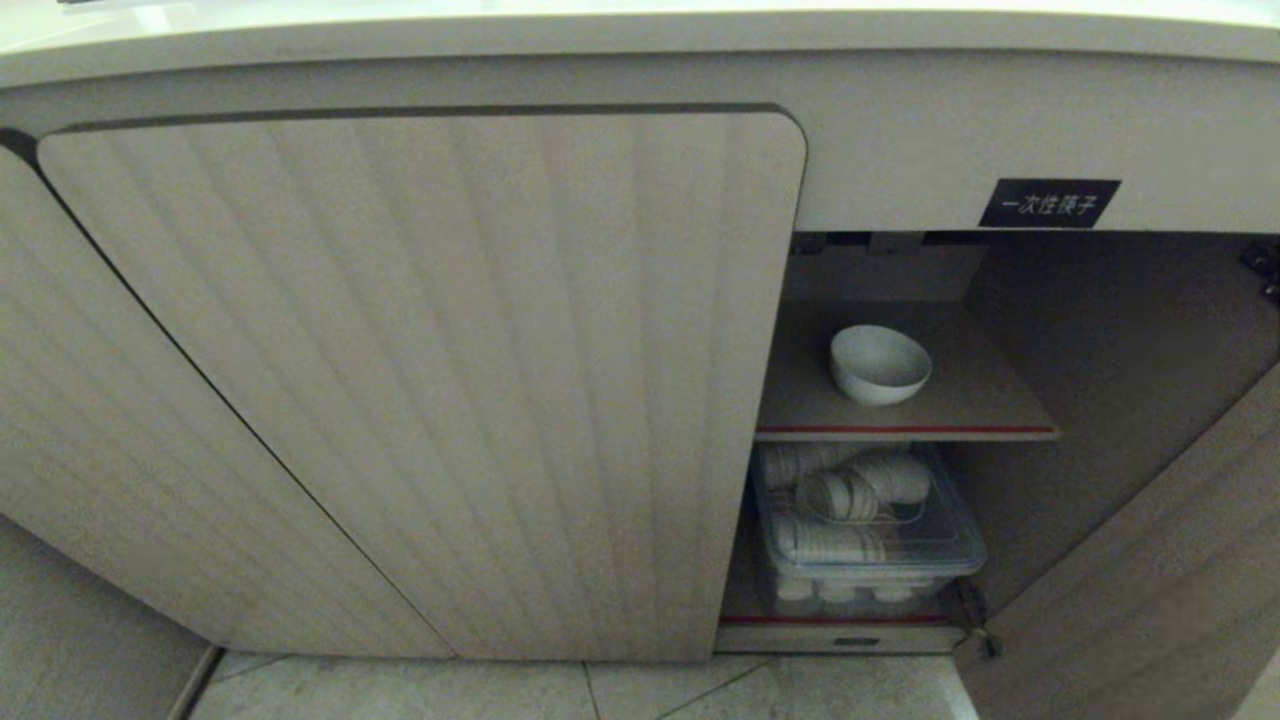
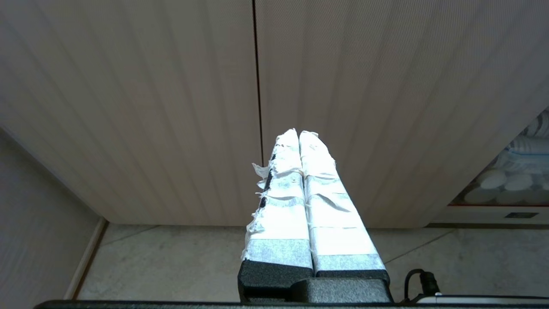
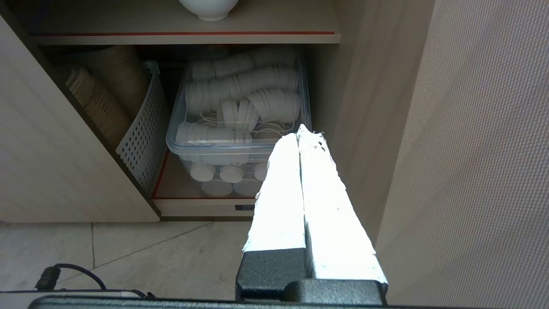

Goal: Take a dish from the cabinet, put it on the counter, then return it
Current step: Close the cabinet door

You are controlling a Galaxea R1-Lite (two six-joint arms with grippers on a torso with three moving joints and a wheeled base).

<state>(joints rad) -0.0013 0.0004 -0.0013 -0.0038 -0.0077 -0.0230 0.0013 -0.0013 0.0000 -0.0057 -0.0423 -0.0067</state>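
Observation:
A small white bowl, the dish (image 1: 880, 363), sits alone on the red-edged upper shelf (image 1: 960, 410) inside the open right bay of the cabinet (image 1: 420, 380). Its base also shows in the right wrist view, the dish (image 3: 209, 8). The counter (image 1: 640, 35) runs as a pale rim above the cabinet. Neither arm appears in the head view. My right gripper (image 3: 300, 131) is shut and empty, low in front of the open bay, well below the dish. My left gripper (image 2: 298, 134) is shut and empty, facing the closed ribbed doors.
A clear plastic bin (image 1: 865, 530) of stacked white lids and cups fills the lower shelf. A white perforated basket (image 3: 143, 128) stands beside it. The open door (image 1: 1150, 580) hangs at the right. A black label (image 1: 1048, 203) sits above the bay. Tiled floor (image 1: 600, 690) lies below.

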